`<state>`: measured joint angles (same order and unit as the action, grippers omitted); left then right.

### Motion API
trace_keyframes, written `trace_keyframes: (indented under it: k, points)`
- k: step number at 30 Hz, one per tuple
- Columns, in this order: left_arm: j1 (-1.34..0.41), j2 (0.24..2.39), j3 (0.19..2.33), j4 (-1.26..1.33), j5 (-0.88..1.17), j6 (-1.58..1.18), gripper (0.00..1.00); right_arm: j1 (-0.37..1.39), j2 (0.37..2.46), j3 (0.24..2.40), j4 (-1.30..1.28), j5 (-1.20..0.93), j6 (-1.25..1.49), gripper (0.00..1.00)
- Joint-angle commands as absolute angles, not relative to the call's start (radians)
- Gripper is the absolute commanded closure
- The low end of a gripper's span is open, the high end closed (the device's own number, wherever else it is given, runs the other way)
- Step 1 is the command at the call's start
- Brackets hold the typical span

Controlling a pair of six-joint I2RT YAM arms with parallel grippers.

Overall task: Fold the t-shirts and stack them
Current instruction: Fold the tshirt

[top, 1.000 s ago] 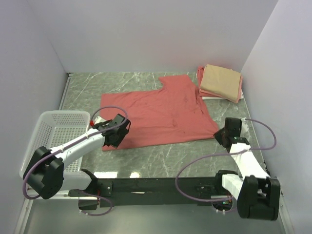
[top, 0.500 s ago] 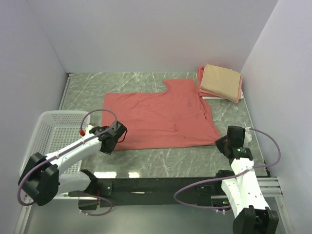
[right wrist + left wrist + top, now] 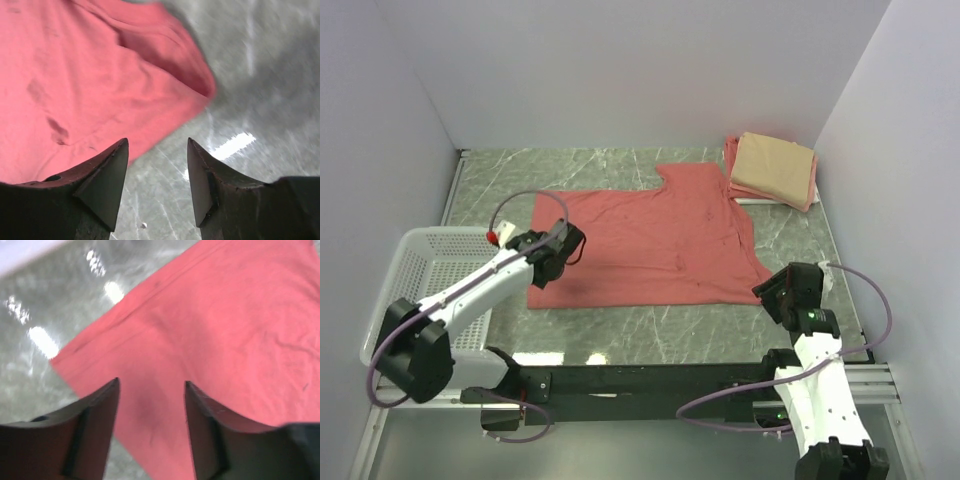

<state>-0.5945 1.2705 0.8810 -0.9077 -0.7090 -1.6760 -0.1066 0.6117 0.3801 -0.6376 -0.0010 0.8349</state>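
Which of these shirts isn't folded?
The large salmon-red t-shirt, spread out flat; the tan shirt and pink shirt beneath it lie folded in the far right corner.

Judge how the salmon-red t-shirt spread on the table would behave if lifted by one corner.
Probably floppy: the salmon-red t-shirt lies flat with soft wrinkles, so it would likely drape and sag. Likely light for its spread: thin cloth. Pushed, it would probably bunch rather than slide on the stone-patterned table.

- The overhead view is brightly, evenly lit; glare patches are seen on the bench [image 3: 650, 325] at lower centre.
- Both wrist views are blurred, with glints at upper left and lower right respectively.
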Motion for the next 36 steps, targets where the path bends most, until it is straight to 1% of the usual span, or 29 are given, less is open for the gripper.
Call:
trace_keyframes:
  k: [1,3,5,6,7,9,12,19,24,26,27,30,36]
  points:
    - [-0.539,1.339,0.972,-0.890,-0.772,-1.462,0.43,-0.083,0.655,0.471,-0.519,-0.002,0.740,0.42]
    - [-0.496,1.391,1.000,-0.845,-0.747,-1.383,0.47,-0.043,0.728,0.528,-0.479,-0.003,0.700,0.43]
    - [-0.457,1.436,1.020,-0.809,-0.720,-1.293,0.53,0.010,0.797,0.616,-0.465,0.050,0.690,0.43]
    - [-0.450,1.453,1.029,-0.801,-0.718,-1.273,0.55,0.108,0.869,0.649,-0.466,0.090,0.683,0.43]
    - [-0.440,1.486,1.038,-0.793,-0.712,-1.232,0.58,0.148,0.908,0.681,-0.469,0.150,0.680,0.43]
    - [-0.413,1.520,1.069,-0.779,-0.695,-1.207,0.62,0.234,1.012,0.756,-0.463,0.187,0.680,0.43]
    - [-0.387,1.586,1.107,-0.756,-0.669,-1.147,0.65,0.270,1.124,0.799,-0.413,0.183,0.673,0.43]
    - [-0.361,1.739,1.210,-0.767,-0.638,-1.137,0.66,0.336,1.327,0.873,-0.338,0.160,0.635,0.45]
    - [-0.360,1.766,1.221,-0.798,-0.626,-1.190,0.66,0.357,1.414,0.919,-0.330,0.146,0.618,0.45]
    - [-0.360,1.756,1.203,-0.808,-0.620,-1.216,0.64,0.364,1.436,0.926,-0.324,0.146,0.617,0.45]
    - [-0.360,1.753,1.194,-0.813,-0.621,-1.236,0.59,0.362,1.442,0.931,-0.319,0.143,0.617,0.45]
    - [-0.360,1.738,1.164,-0.813,-0.621,-1.250,0.54,0.365,1.463,0.933,-0.310,0.133,0.614,0.46]
    - [-0.360,1.762,1.140,-0.813,-0.615,-1.276,0.55,0.370,1.476,0.922,-0.288,0.112,0.618,0.46]
